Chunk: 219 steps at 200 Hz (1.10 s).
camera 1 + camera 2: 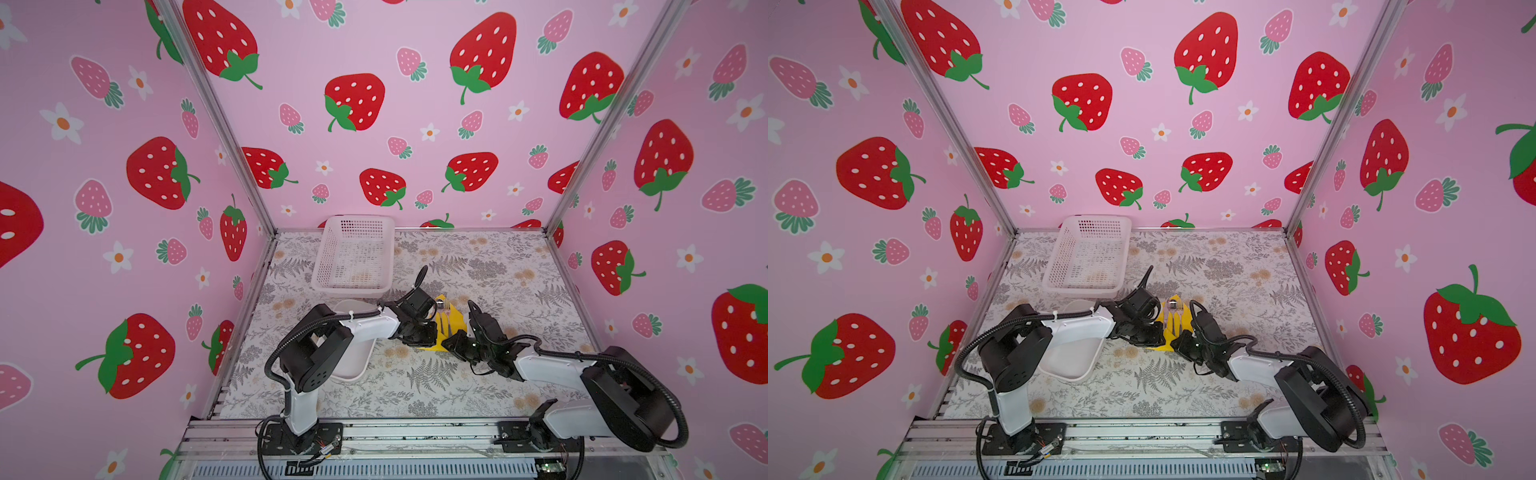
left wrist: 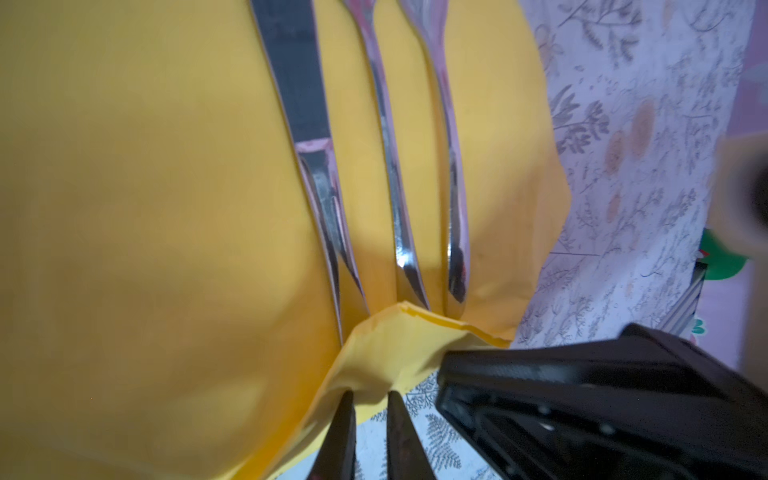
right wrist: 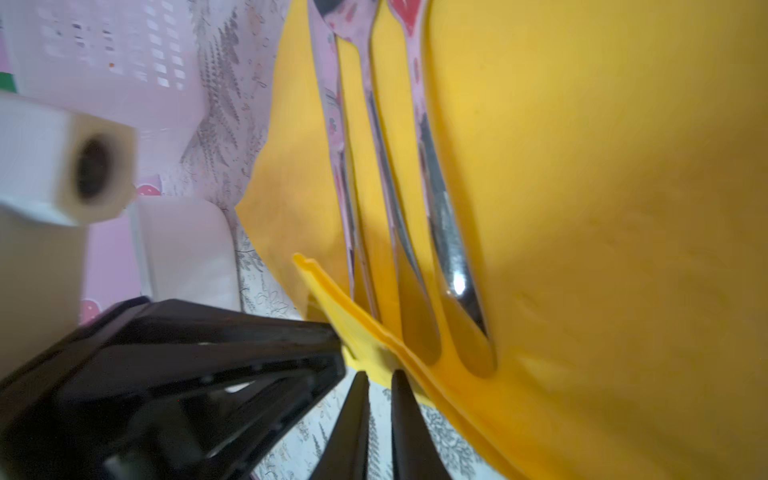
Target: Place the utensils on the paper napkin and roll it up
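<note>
Left gripper [image 2: 370, 395] jaws were opening at the lifted edge of the paper napkin [image 2: 166, 208]; right gripper [image 3: 380, 374] jaws pinched the same edge. Three utensils [image 2: 390, 166] lay side by side on the napkin, mid-surface [image 1: 457, 386].

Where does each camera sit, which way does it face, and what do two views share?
Both top views: high above the front edge, looking down and back over the table; left arm and right arm meet at the paper napkin.
Left wrist: behind the left gripper, looking along the utensils; its fingertips are opening at the paper napkin.
Right wrist: behind the right gripper, likewise; its fingertips pinch the paper napkin.
Shared: each wrist view shows the utensils and the opposite gripper.
</note>
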Tool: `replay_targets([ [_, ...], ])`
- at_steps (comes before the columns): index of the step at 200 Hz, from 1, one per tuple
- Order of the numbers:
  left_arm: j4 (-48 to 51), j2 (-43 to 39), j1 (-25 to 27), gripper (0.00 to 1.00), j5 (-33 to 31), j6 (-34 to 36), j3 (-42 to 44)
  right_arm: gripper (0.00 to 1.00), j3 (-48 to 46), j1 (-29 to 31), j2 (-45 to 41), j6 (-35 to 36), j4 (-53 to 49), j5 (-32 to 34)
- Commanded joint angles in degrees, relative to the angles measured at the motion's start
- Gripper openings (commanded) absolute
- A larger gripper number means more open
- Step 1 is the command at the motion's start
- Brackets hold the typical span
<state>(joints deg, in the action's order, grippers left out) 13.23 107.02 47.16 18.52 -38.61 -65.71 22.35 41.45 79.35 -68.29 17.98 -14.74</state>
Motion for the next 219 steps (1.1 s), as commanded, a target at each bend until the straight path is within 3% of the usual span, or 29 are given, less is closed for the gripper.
replay_targets([
  [1,0.6,-4.0,0.1,0.18,-0.7,1.6,0.5,0.15,-0.5,-0.1,0.3,-0.8,-1.5,1.3],
  [67,0.9,-5.7,-0.2,0.18,-1.4,0.9,5.9,0.15,-2.9,-0.1,-2.2,-2.9,-2.5,4.5],
  [190,4.0,-1.4,-0.8,0.16,-6.3,-0.1,4.7,0.15,-3.5,-0.1,-2.5,-4.3,-3.3,5.6],
  [219,3.5,-3.2,-0.8,0.17,-4.6,-0.2,5.0,0.15,-3.4,-0.1,-2.8,-4.5,-3.5,5.6],
])
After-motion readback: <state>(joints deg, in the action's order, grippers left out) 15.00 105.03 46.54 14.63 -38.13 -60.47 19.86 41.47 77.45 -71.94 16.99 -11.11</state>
